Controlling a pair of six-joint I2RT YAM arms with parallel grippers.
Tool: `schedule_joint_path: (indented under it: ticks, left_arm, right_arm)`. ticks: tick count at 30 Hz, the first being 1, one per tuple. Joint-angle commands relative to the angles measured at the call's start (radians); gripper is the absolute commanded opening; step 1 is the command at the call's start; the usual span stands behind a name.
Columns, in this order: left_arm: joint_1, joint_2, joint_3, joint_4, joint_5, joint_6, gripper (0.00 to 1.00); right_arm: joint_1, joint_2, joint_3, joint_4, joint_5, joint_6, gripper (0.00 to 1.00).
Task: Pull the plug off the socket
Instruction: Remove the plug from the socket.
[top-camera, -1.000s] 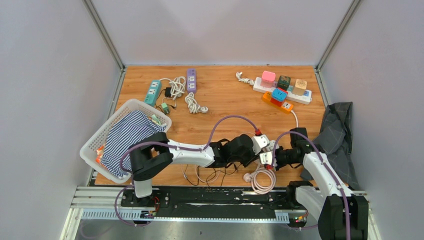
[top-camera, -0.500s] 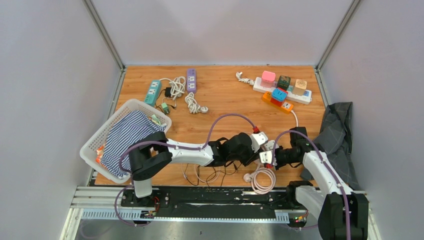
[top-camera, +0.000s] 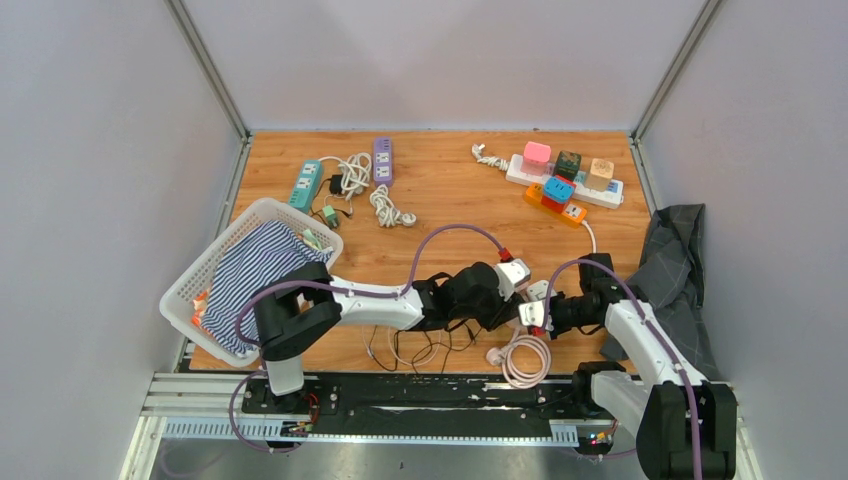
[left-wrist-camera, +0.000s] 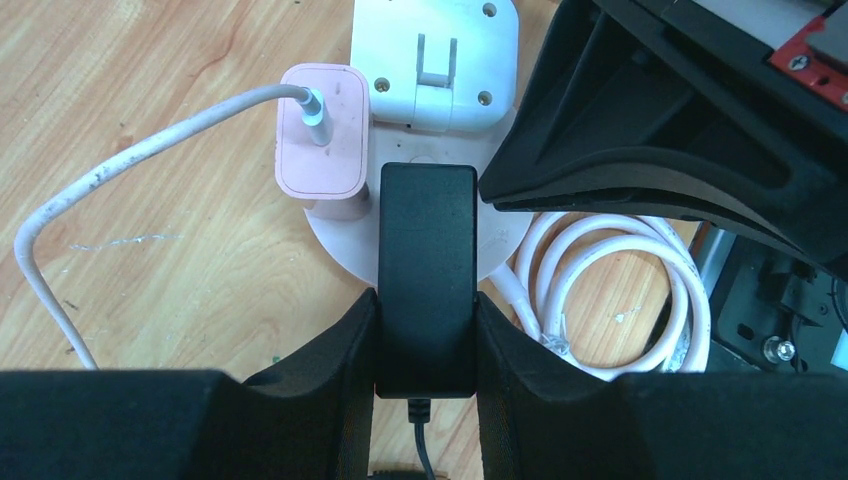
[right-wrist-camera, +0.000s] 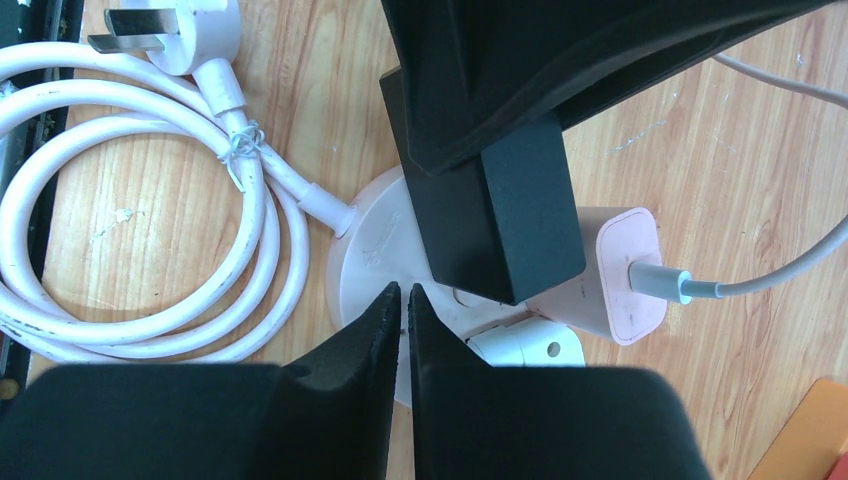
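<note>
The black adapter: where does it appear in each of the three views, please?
Top external: hidden under the left arm, lower centre.
Left wrist: black adapter at centre, gripped by the left claw.
Right wrist: upper centre, standing on the round socket.
Shared landmark: the coiled white cable.

Your left arm (top-camera: 370, 305) and right arm (top-camera: 645, 345) wore white shells over black joints; purple cables (top-camera: 455, 232) looped along them, and the left gripper (left-wrist-camera: 425, 300) had matte black fingers (left-wrist-camera: 310, 400).
</note>
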Motion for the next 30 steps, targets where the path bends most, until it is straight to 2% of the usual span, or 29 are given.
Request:
schedule_joint_path:
  ticks: [1,5,9,13,21,24,27,30]
  left_arm:
    - [-0.028,-0.077,0.024,0.078,0.018,0.013,0.0]
    - [-0.091,-0.083,0.002,0.08,-0.136,0.192,0.0]
    - [-0.096,-0.078,-0.008,0.081,-0.165,0.185,0.0]
    - [-0.055,-0.071,0.01,0.08,-0.035,0.017,0.0]
    - [-0.019,-0.07,0.039,0.081,0.131,-0.115,0.0]
    - [-0.024,-0.074,0.036,0.081,0.121,-0.06,0.0]
    - [-0.064,-0.078,0.013,0.08,0.018,0.1,0.0]
    - [-0.072,-0.059,-0.002,0.081,0.007,0.171,0.0]
  right_arm:
    - [0.01,0.028,-0.028,-0.065,0.116,0.024,0.1]
    - [0.011,0.031,-0.027,-0.065,0.115,0.026,0.1]
    - [0.013,0.036,-0.025,-0.065,0.117,0.028,0.1]
    - [0.013,0.036,-0.026,-0.065,0.119,0.03,0.1]
    - [0.013,0.036,-0.026,-0.066,0.119,0.032,0.1]
    - [0.013,0.034,-0.027,-0.065,0.12,0.031,0.1]
    - [0.013,0.038,-0.025,-0.066,0.12,0.033,0.1]
    - [0.015,0.04,-0.025,-0.066,0.121,0.034,0.1]
